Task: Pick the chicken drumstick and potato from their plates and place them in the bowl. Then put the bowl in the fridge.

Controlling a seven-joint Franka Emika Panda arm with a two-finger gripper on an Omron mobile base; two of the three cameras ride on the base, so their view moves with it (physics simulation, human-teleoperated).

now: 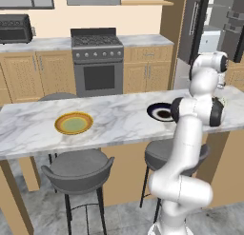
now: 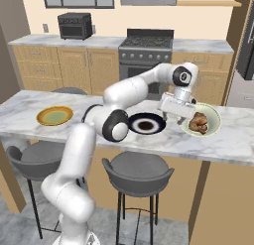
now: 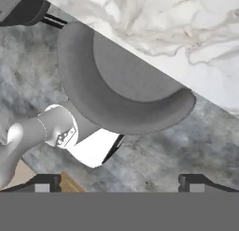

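The cream bowl (image 2: 212, 115) stands on the marble counter (image 2: 99, 107) at the right. A golden-brown chicken drumstick (image 2: 200, 120) lies in it, with a darker brown lump, seemingly the potato (image 2: 194, 126), pressed against it. My gripper (image 2: 177, 118) hangs just left of the bowl, out in front of the counter's near edge. In the hand view its fingertips (image 3: 46, 181) stand wide apart, open, with nothing between them. Of the plates, the dark one (image 2: 146, 124) (image 1: 157, 111) sits left of the bowl and the yellow one (image 2: 54, 115) (image 1: 74, 123) lies far left. The fridge (image 1: 212, 32) stands open behind the counter's right end.
Grey bar stools (image 2: 136, 172) (image 1: 78, 167) stand along the counter's near side, and one seat (image 3: 126, 97) lies right below the hand. A stove (image 1: 97, 60) and wooden cabinets (image 1: 33, 72) line the back wall.
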